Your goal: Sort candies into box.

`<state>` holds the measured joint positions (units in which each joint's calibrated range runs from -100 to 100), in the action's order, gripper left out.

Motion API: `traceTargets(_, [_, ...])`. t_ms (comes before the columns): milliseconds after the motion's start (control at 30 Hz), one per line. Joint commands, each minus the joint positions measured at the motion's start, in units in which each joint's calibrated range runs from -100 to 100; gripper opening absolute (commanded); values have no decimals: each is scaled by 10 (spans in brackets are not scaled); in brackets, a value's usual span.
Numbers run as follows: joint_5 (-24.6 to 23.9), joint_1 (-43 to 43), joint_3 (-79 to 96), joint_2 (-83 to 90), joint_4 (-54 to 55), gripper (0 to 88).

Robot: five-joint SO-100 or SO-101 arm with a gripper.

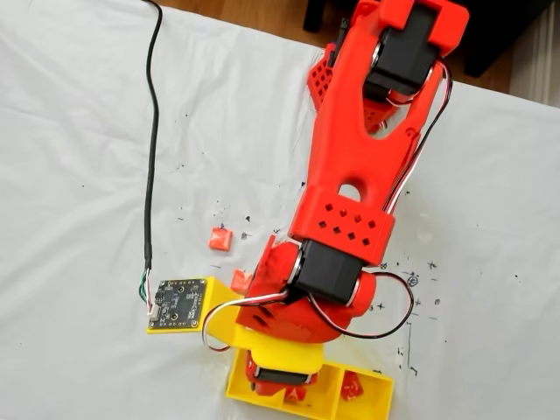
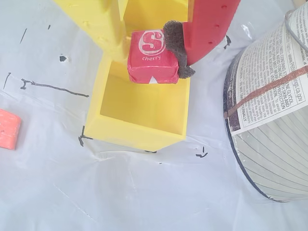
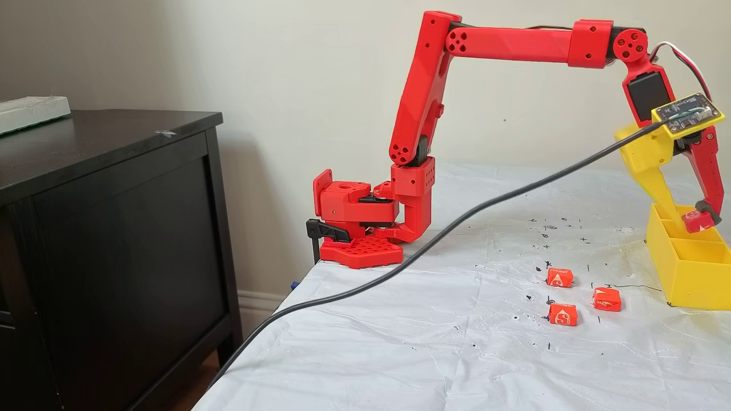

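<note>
In a fixed view from above, the arm hangs over the box (image 1: 376, 401), hiding its jaws. In the wrist view the jaws pinch a cherry candy (image 2: 153, 57) directly above an empty compartment of the box (image 2: 115, 126). In a fixed view from the side, the candy (image 3: 694, 219) sits just above the box's (image 3: 694, 279) rim; a release should drop it in.

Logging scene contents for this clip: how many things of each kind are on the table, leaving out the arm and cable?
Long yellow three-compartment plastic tray: 1
Small red wrapped candies: 5 in view (3 loose, 1 in the gripper, 1 in the tray)
Round container with printed label: 1
Total: 7
</note>
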<state>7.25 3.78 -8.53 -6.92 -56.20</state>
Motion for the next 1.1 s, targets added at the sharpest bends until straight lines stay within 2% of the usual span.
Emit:
traceTargets(0, [3, -6, -73, 18, 2, 1])
traceTargets(200, [11, -7, -74, 14, 5, 20])
traceTargets(367, [25, -10, -69, 14, 6, 263])
traceTargets(500, [26, -12, -64, 19, -2, 403])
traceTargets(567, [25, -12, -63, 23, -7, 417])
traceTargets(633, [26, -12, -58, 33, -10, 402])
traceTargets(700, [26, -12, -52, 46, -17, 348])
traceTargets(867, [39, -12, -35, 106, -74, 1])
traceTargets(1067, [36, -7, 30, 187, -126, 1])
